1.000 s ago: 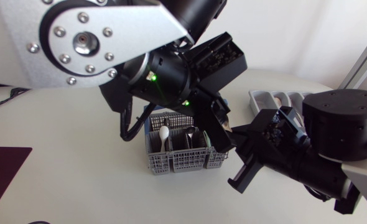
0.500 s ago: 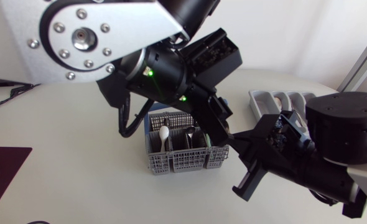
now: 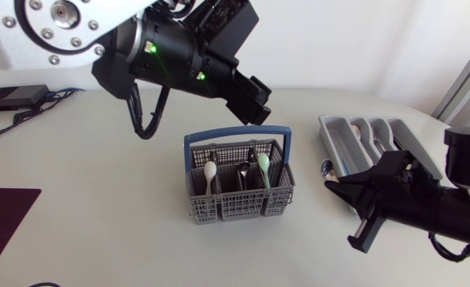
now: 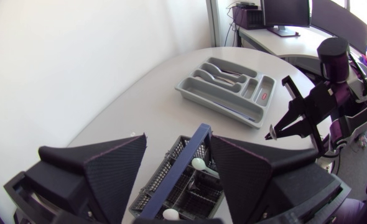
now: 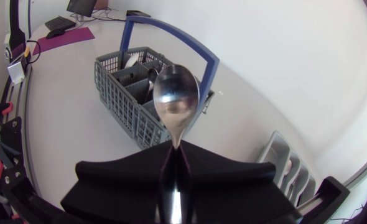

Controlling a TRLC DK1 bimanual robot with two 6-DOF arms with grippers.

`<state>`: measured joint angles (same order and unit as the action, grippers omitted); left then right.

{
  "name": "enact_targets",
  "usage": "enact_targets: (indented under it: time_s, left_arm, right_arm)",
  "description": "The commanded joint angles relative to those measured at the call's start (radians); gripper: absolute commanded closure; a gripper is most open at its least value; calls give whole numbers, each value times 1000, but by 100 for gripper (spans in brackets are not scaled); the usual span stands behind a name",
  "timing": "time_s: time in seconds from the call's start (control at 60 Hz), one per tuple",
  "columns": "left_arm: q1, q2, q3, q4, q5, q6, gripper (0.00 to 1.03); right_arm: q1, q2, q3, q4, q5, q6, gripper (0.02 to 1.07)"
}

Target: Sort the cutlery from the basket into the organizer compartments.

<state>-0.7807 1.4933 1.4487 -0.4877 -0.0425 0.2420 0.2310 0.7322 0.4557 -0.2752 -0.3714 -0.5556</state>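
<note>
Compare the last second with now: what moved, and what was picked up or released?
The left gripper lifted off the basket and drew back toward its own side, jaws open. The right gripper pulled away from the basket toward the organizer, jaws shut on a metal spoon; the earlier pictures hide the grasp itself. The basket, the white spoon in it and the organizer stayed put.

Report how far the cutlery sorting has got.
Done: the grey plastic organizer tray already holds several pieces. In hand: the right jaws are shut on a shiny metal spoon, clear of the grey mesh basket. Left: a white spoon, a pale green spoon and darker pieces stand in it; the left jaws hang open above.
</note>
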Motion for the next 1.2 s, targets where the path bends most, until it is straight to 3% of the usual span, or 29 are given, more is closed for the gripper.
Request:
enact_targets:
  time_s: [0.0, 0.15, 0.35, 0.75, 1.183]
  left_arm:
    - [1, -13, -21, 11, -13, -15, 29]
    - [-6, -1, -70, 9, -26, 20, 29]
    - [-11, 13, -94, 9, -28, 34, 29]
    - [-34, 30, -125, -8, -26, 72, 29]
    - [-45, 38, -140, -15, -28, 85, 29]
  right_arm:
    - [-111, 10, -25, -19, -73, -92, 100]
    - [-340, 102, -3, -53, -242, -242, 100]
    - [-495, 239, 23, -56, -316, -388, 100]
    - [-739, 567, 155, -53, -388, -676, 100]
    - [-888, 911, 396, -154, -353, -1064, 100]
